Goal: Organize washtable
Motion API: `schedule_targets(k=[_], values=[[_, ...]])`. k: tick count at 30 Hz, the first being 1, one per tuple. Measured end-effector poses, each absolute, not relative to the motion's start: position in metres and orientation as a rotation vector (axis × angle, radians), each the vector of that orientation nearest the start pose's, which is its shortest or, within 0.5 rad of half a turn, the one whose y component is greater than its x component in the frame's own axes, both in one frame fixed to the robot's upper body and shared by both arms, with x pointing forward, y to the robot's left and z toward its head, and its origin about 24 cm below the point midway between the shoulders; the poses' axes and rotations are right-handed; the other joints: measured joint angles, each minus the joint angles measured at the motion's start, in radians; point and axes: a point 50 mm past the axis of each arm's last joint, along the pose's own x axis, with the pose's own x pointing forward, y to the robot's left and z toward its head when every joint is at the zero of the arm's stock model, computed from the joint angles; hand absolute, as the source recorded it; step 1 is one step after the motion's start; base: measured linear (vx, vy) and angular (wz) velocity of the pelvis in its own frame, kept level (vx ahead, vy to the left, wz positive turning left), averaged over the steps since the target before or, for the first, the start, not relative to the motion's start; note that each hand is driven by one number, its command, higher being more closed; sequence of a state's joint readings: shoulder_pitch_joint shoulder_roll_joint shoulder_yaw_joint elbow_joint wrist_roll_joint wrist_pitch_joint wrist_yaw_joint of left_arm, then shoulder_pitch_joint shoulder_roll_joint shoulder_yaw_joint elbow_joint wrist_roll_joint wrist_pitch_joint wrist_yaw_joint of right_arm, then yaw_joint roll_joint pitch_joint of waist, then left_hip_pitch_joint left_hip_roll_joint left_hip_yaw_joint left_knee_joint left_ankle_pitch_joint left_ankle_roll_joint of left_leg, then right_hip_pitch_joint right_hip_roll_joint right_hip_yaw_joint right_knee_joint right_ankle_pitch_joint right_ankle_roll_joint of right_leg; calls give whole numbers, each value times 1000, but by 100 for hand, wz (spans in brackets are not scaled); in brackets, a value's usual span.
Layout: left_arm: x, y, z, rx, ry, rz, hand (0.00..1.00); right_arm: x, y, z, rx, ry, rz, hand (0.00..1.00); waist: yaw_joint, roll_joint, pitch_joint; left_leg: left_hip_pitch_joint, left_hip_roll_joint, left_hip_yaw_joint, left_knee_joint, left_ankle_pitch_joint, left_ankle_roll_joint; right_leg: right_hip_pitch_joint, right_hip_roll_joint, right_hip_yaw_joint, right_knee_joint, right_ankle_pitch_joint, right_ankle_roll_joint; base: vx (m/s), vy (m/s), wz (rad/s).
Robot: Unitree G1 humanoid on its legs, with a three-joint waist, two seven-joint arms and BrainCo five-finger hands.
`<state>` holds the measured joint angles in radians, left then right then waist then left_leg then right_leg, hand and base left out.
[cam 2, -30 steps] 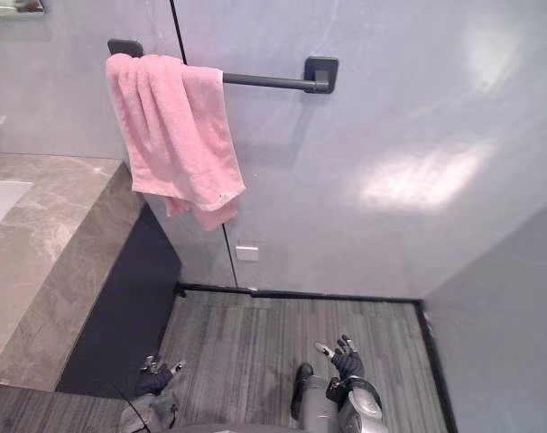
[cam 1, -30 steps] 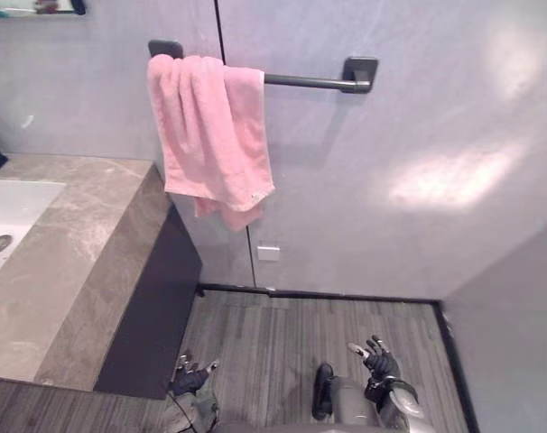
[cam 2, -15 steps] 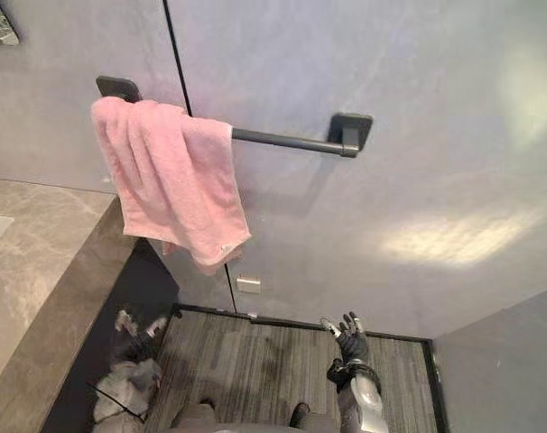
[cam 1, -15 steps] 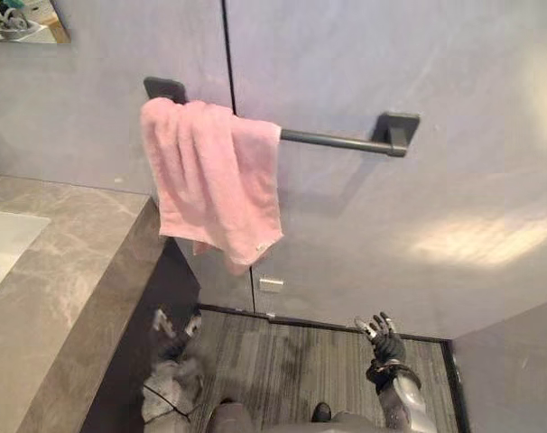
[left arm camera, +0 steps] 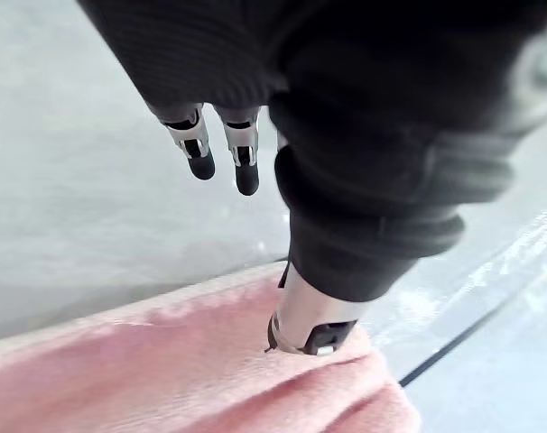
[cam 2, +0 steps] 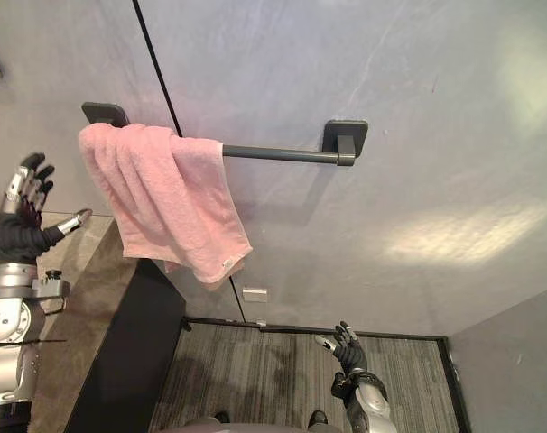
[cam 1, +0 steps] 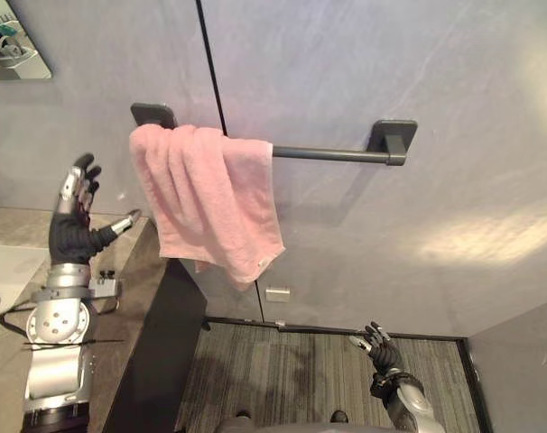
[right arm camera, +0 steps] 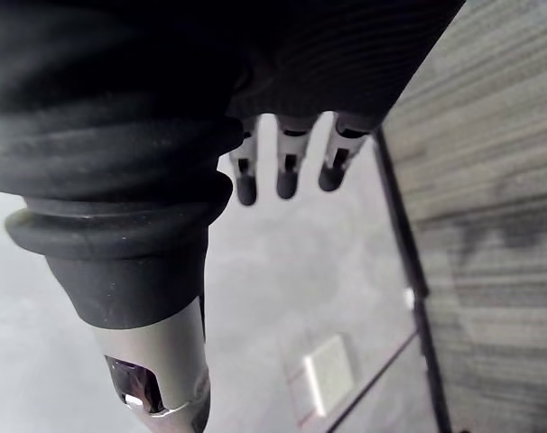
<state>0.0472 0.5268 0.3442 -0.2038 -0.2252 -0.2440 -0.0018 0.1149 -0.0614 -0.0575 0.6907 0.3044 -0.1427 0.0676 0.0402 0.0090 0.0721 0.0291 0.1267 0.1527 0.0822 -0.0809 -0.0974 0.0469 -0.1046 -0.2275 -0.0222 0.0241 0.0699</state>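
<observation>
Left hand (cam 1: 73,225) was up high beside the desk (cam 2: 82,289), palm facing the wall, fingers straight and spread, thumb stuck out sideways. It was wide open with nothing in it. That thumb pointed straight at the towel (cam 1: 215,203), and the wrist view had the thumb tip right over the pink cloth; whether it actually touched, I couldn't tell.

The towel was the thing to watch. It hung over the bar (cam 1: 328,154) on the wall, bunched up at the end nearest the desk, leaving about half of the bar bare. It was draped unevenly too, with one corner dangling lower than the rest. That looked like something slung on in a hurry, not folded, which is probably why it counted as part of tidying the washtable.

The open, spread hand made sense for cloth: my read was that it was lining up to close on the near edge, either to pull the towel off or to slide it along and square it up. Being bunched at the desk end put it within easy reach of that arm.

Right hand (cam 1: 379,345) hung low over the floor (cam 1: 282,370), well away from the towel, fingers loosely open and empty. It looked parked out of the way.

The basin (cam 1: 3,271) showed at the far side of the desk.
</observation>
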Motion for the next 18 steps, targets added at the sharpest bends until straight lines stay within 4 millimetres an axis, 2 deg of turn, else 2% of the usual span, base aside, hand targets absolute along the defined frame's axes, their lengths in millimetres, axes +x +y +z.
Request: schedule_targets(k=[5,12,18], values=[[222,287,169,389,-525,202,0,151,-189,-120,242,681,-182,0,2,0,-6,1,-1,-2,-13,3,3,0,1,6,0,1,-1,-36,-1,-2],[225,289,181,428,-553,184,0,147,-189,-123,233,702,-182,0,3,-15,-18,-5,-2,-1,-16,3,3,-10,1,12,0,1,-1,0,0,0],[231,290,171,386,-509,175,0,144,-189,-125,234,718,-183,0,0,-14,-26,1,-4,5,-23,5,5,-19,3,27,-2,5,-7,11,5,-4]])
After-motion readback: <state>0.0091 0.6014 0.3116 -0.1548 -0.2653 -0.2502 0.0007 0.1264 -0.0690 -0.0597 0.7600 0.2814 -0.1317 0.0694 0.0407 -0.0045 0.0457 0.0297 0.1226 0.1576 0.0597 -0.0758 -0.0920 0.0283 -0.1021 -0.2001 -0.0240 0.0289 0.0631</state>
